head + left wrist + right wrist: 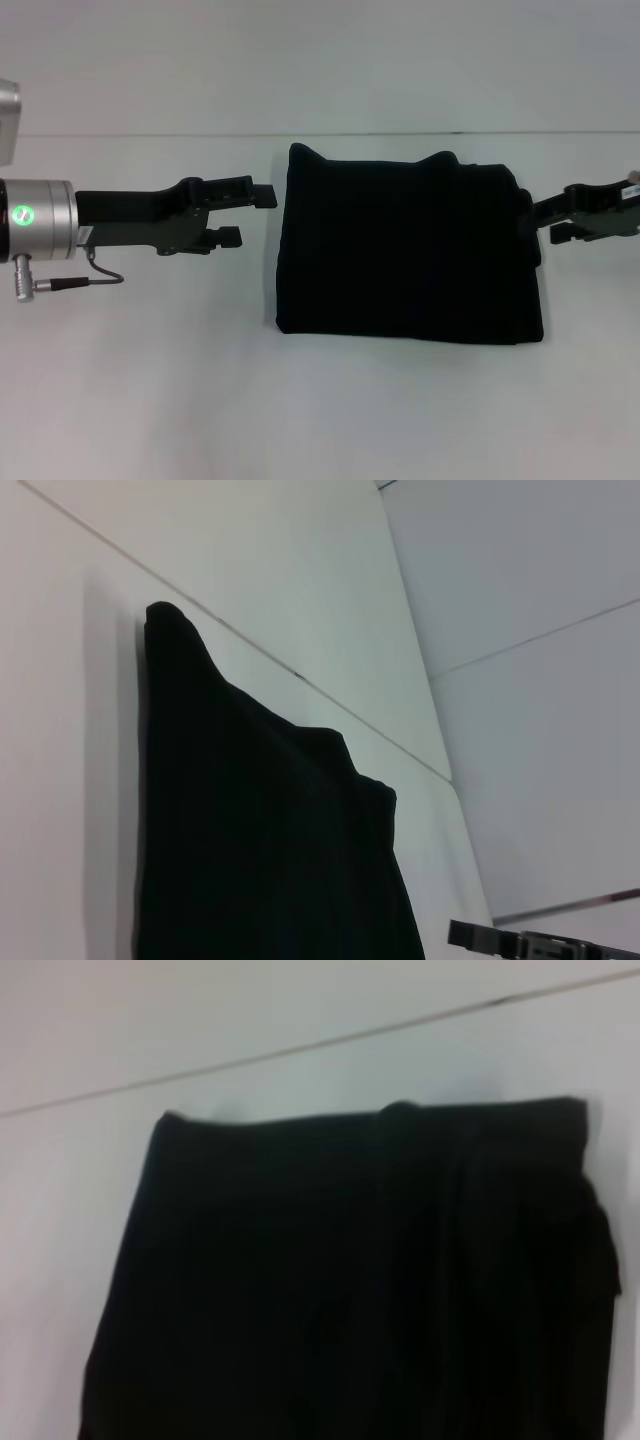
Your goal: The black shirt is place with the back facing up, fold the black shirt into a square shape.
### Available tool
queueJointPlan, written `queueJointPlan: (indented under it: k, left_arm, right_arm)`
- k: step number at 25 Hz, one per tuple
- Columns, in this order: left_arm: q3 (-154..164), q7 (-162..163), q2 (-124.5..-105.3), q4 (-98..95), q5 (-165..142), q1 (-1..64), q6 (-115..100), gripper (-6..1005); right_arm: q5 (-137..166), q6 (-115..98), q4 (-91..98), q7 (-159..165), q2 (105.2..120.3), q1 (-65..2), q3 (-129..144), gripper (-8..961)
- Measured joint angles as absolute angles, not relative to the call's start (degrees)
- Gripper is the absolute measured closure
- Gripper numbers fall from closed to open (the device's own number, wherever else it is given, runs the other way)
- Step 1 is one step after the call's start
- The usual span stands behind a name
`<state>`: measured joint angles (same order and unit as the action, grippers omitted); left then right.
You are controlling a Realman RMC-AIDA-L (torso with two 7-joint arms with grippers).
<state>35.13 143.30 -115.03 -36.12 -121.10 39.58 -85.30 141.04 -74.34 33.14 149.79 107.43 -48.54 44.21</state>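
Soft black shirt (408,250) lies folded roughly square.

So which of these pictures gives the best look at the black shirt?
The head view: the whole black shirt shows there, folded into a rough square on the table between the left gripper and right gripper. The left wrist view leaves out its near part; the right wrist view crops its near edge.

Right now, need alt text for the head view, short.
A black shirt folded into a rough square lies flat on a white table. The left gripper sits just off the shirt's left edge with fingers open and empty; the right gripper is at its right edge, fingers open.
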Motion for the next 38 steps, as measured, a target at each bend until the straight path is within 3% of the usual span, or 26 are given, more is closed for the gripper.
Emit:
queueJointPlan:
  k: [7, 15, 22, 28, 38]
  left_arm:
    - [35.3, 143.0, -115.54, -36.1, -121.1, 39.9, -83.9, 37]
    - [34.9, 142.5, -115.69, -35.9, -121.0, 39.8, -82.9, 37]
    - [34.9, 141.9, -115.69, -35.5, -120.9, 39.8, -82.8, 38]
    - [34.9, 141.7, -115.74, -35.5, -120.6, 40.0, -82.7, 38]
    - [34.9, 141.7, -115.75, -35.5, -120.1, 40.0, -82.7, 39]
  right_arm:
    - [141.4, -65.5, 31.9, 149.5, 111.28, -49.0, 44.7, 374]
    - [141.5, -58.4, 26.3, 149.8, 112.27, -51.1, 47.3, 416]
    - [141.1, -58.7, 26.7, 150.2, 112.13, -50.7, 46.8, 510]
    - [141.1, -58.4, 26.4, 150.2, 111.94, -50.6, 46.8, 732]
    - [141.4, -61.7, 32.4, 152.6, 111.24, -49.9, 47.0, 890]
